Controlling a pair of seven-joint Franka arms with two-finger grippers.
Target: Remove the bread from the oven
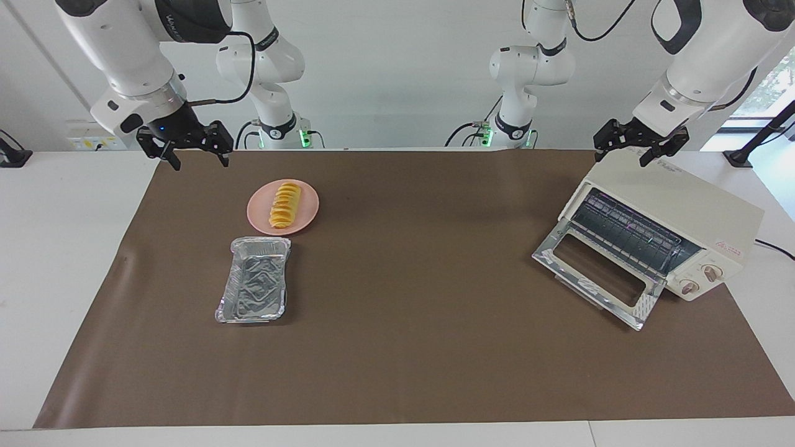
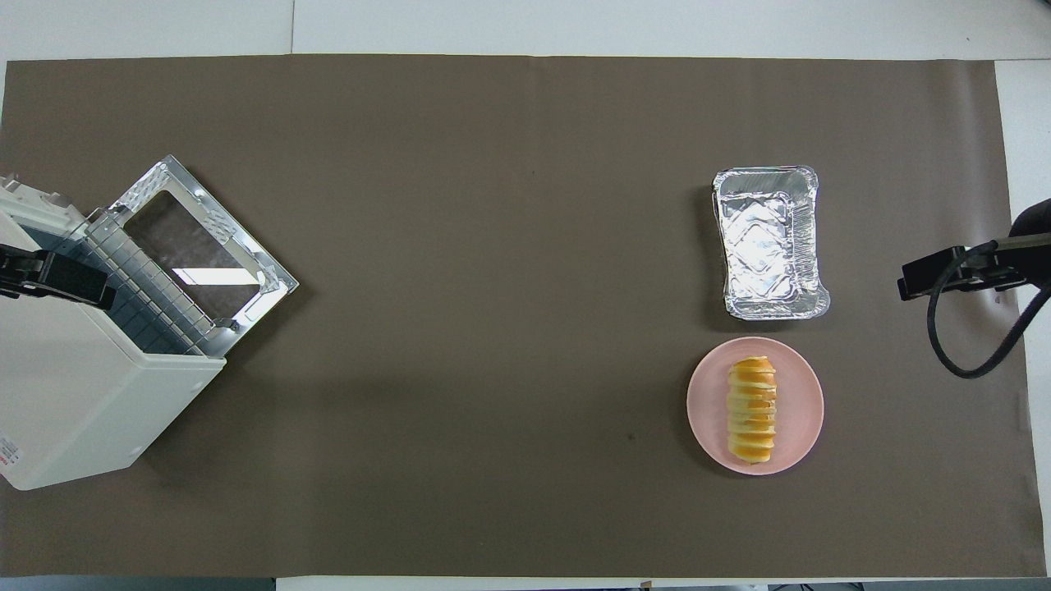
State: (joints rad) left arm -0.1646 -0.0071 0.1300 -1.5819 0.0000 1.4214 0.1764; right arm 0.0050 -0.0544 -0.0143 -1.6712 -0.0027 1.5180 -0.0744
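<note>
A white table point(image 1: 56, 248) fills the room's floor space, with a brown paper mat point(image 1: 410, 347) spread across the middle of it. A plain white wall point(image 1: 397, 74) stands at twelve o'clock, evenly lit, and a bright window point(image 1: 767, 87) shows greenery at two o'clock.

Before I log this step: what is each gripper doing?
Left gripper: open, holding nothing, over the oven.
Right gripper: open, holding nothing, over the brown mat.
</note>
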